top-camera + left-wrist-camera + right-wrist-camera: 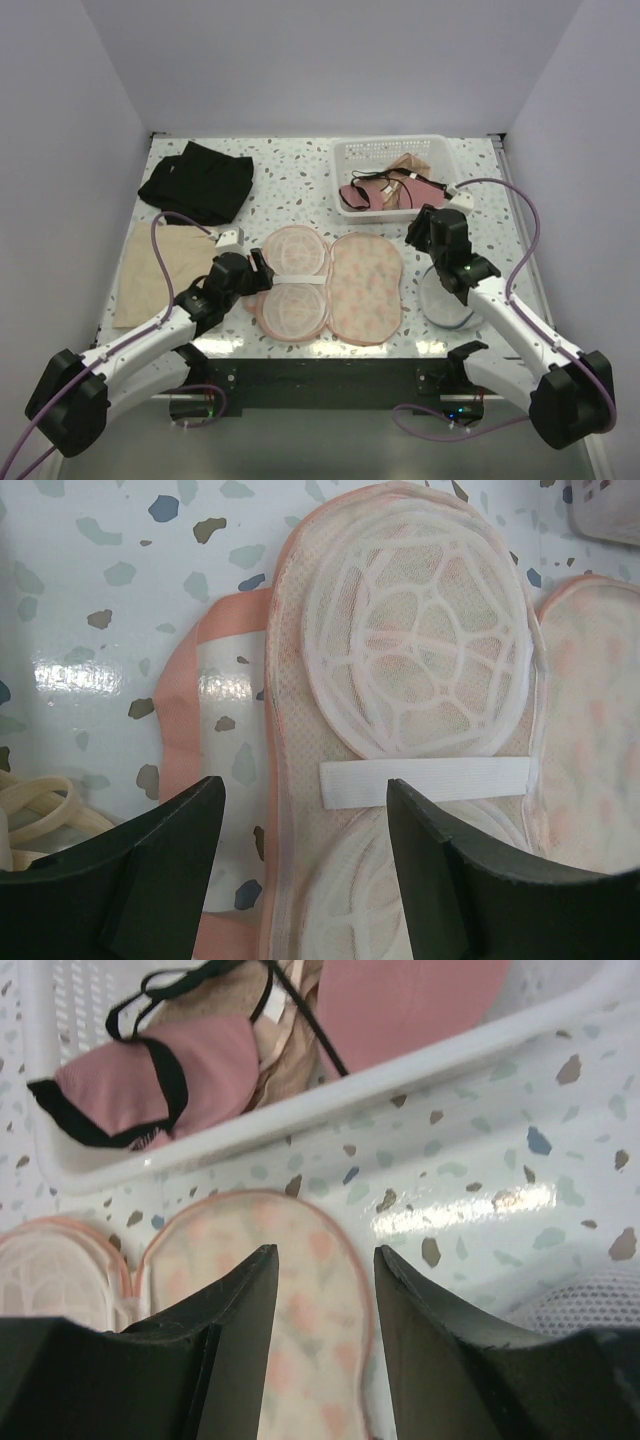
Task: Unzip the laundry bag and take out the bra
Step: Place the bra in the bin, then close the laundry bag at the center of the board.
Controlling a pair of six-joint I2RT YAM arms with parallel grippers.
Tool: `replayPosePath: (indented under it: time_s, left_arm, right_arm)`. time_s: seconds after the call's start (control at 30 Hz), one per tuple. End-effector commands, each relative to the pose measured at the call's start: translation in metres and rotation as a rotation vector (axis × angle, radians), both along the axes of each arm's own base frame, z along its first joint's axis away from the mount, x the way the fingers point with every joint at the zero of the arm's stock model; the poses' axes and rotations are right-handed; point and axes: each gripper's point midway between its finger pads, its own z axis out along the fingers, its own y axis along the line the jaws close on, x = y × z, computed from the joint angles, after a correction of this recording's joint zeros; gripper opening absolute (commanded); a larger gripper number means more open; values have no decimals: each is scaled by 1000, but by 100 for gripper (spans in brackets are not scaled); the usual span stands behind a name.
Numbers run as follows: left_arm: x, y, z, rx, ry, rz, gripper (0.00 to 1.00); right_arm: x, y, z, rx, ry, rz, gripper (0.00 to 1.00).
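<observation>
My left claw [305, 798] hovers open over the laundry bag [365, 285], spread flat on the speckled table [290, 180], my right claw [326, 1260] open beside the white basket [390, 141].

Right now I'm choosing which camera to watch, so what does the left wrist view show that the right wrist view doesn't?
Only left wrist: the white strap across the bag, and beige cords at lower left. Only right wrist: the pink bra with black trim in the basket. Both: the bag's mesh and floral halves lying open on the speckled table, plus that arm's own open, empty fingers, the left gripper in one and the right gripper in the other.
</observation>
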Motion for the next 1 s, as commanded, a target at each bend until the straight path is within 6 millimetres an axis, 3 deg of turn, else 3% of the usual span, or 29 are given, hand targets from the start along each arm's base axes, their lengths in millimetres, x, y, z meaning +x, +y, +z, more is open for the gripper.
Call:
replayPosePath:
  time_s: [0.0, 0.2, 0.4, 0.67, 0.97]
  left_arm:
    - [13, -5, 21, -17, -70, 8, 71]
    - [11, -1, 17, -2, -52, 23, 71]
    - [11, -2, 14, 6, -41, 20, 73]
    - [13, 1, 14, 25, -34, 34, 84]
    - [14, 0, 10, 27, -27, 37, 86]
  right_arm:
    - [-26, 15, -27, 20, 98, 47, 47]
    - [-41, 15, -68, -2, 204, 36, 46]
    - [-46, 22, -94, 9, 270, 61, 46]
    - [-44, 33, -112, -4, 323, 97, 45]
    - [-57, 39, -125, 5, 373, 120, 44]
